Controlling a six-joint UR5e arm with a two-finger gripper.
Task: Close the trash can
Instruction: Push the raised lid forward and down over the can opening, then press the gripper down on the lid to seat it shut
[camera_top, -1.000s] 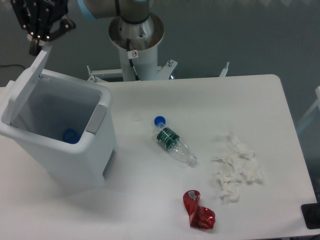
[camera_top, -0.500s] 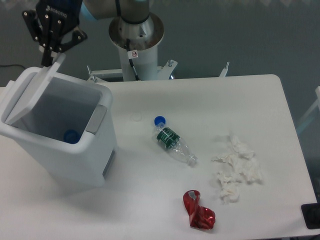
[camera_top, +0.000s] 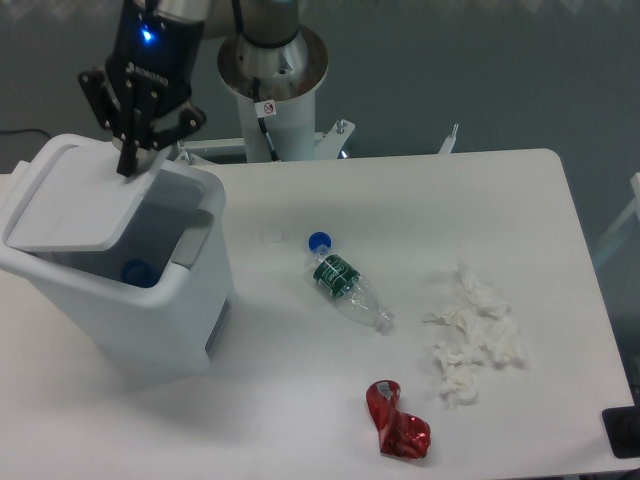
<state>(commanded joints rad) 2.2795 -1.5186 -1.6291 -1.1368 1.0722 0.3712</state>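
Closure appears roughly half complete. Trash can (camera_top: 150, 300) stands at the table's left edge, its lid (camera_top: 75, 205) tilted down over the opening, right side uncovered. Claw (camera_top: 135, 160), fingers narrow and holding nothing, presses the lid's rear edge. Lid not yet seated.

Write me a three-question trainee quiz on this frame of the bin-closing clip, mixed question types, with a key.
1. True or false: the lid of the trash can is fully shut.
2. What touches the lid's free edge? A) the gripper B) the plastic bottle C) the crumpled tissue
3. What colour is the round item visible inside the bin?

Key: 1. False, a gap remains along the front. 2. A. 3. Blue.
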